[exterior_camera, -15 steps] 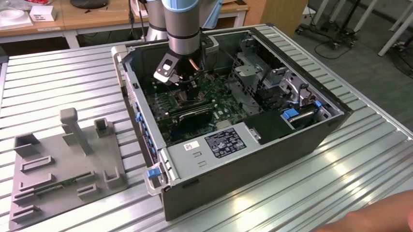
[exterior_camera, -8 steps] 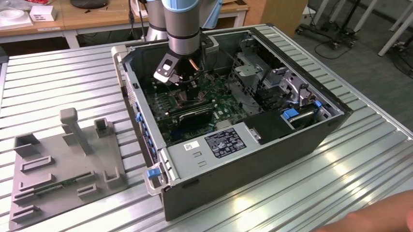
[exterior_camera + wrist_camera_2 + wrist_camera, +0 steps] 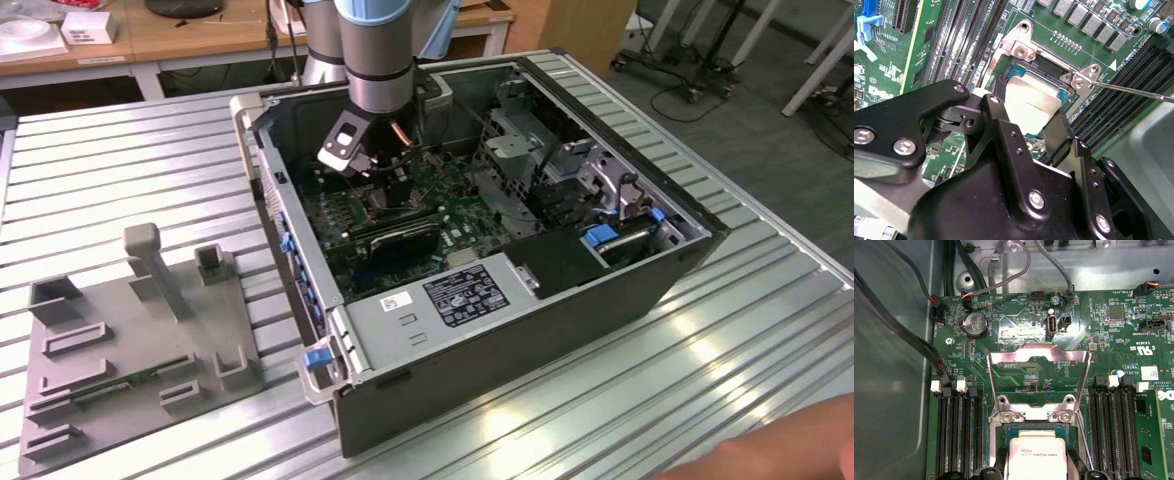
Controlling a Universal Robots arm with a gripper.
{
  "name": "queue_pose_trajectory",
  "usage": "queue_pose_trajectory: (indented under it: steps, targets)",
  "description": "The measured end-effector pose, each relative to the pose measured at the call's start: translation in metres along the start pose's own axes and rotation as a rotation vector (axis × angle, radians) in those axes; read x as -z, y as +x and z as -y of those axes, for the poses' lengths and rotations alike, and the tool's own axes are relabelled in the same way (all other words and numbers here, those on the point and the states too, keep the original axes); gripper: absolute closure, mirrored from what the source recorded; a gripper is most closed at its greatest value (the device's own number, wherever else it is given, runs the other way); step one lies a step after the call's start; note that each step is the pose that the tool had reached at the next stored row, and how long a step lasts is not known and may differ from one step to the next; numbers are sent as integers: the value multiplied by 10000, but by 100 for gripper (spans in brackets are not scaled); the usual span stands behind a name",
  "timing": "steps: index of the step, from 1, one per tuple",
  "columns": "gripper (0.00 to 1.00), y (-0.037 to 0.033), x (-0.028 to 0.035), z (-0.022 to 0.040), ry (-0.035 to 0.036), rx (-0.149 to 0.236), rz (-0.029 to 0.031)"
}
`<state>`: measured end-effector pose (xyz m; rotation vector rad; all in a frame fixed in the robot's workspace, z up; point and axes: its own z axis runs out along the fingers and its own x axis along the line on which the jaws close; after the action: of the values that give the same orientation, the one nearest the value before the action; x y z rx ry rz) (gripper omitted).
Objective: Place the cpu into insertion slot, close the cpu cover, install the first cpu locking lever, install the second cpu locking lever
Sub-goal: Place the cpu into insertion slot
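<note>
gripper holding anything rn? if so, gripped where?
The gripper holds the cpu, its fingers pinching two opposite side edges, right over the insertion slot; the cpu cover stands open.

A robotics lab: a slatted aluminium counter (image 3: 120, 160) carries an opened computer tower (image 3: 534, 340), wooden desks (image 3: 200, 40) and wheeled stands (image 3: 681, 85) behind.

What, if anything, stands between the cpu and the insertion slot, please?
Nothing visible does. The end effector holds the cpu directly over the insertion slot, and the cpu cover is swung open, away from the socket opening.
</note>
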<state>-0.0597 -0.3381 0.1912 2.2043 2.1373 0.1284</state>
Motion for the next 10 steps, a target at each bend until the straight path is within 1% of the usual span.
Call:
queue_pose_trajectory:
  steps: [10]
  targets:
    - [46, 0, -2, 0, 0, 0, 0]
